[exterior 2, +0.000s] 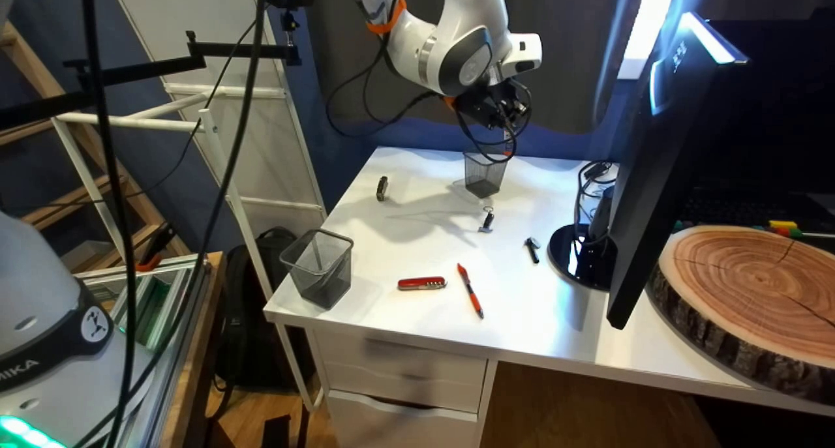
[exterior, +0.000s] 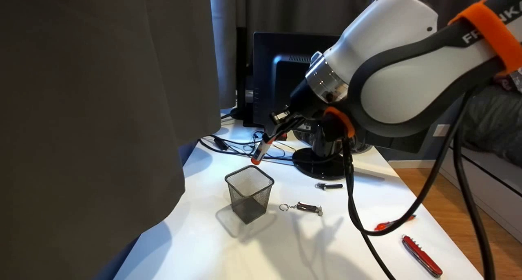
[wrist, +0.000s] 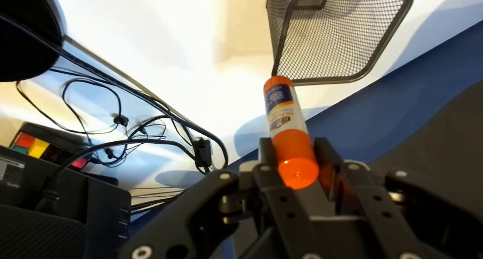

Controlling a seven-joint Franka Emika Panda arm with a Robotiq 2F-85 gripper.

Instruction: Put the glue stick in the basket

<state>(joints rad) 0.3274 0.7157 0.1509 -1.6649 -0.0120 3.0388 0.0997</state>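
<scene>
- Claw, single: pinching the glue stick near its upper orange end.
- Task, done portion: stick in grip, lifted clear of the table and close to the basket; judged well past halfway.
- Task, outstanding: stick outside the basket; remaining, in judgement, are bringing it over the mouth, lowering it and letting go.
- Stick, position: tilted, its lower orange end near a corner of the rim in both exterior views; in the wrist view that end overlaps the corner. Exact height above the rim, and whether any part lies over the mouth: cannot be told.
- Claw, spread: jaws parted only by the stick's thickness, one against each side; no contact with the basket visible.
- Second mesh basket: at the table's corner in an exterior view, well apart from the stick; the basket beside the stick is judged the intended one.
</scene>
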